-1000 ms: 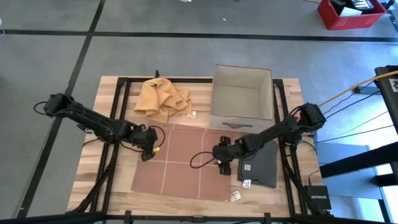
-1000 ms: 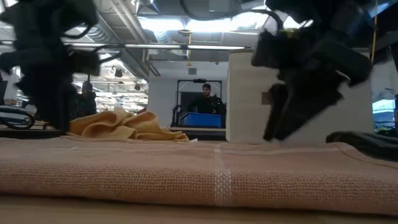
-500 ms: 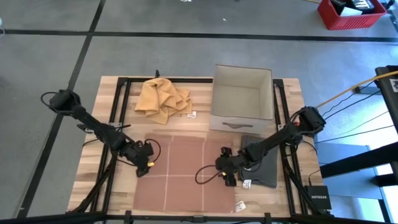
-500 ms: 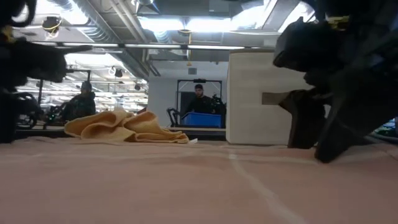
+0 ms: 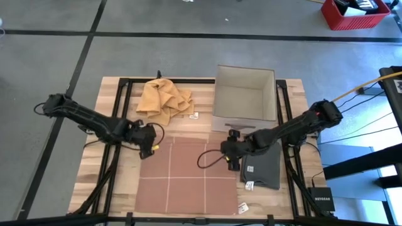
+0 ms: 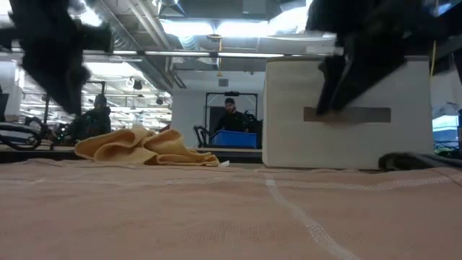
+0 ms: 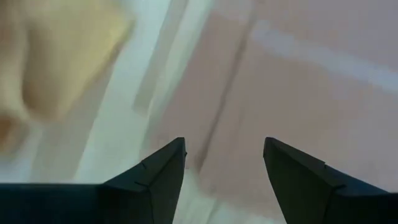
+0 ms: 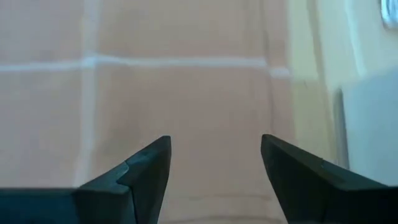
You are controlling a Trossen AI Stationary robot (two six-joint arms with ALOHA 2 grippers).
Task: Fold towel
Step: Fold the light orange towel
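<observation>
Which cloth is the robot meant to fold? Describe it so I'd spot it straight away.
Find the wooden table and its open grey box. In front of the box, between the two hands, a brownish-pink towel lies spread flat. Pale lines cross it into squares, unlike the crumpled yellow cloth at the back or the folded dark grey cloth to its right.

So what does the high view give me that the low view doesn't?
Only the high view shows the red crate on the floor, and both open grippers, left and right, over the pink towel's far corners. Only the low view shows a person in the room behind. Both show the pink towel, yellow towel and box.
</observation>
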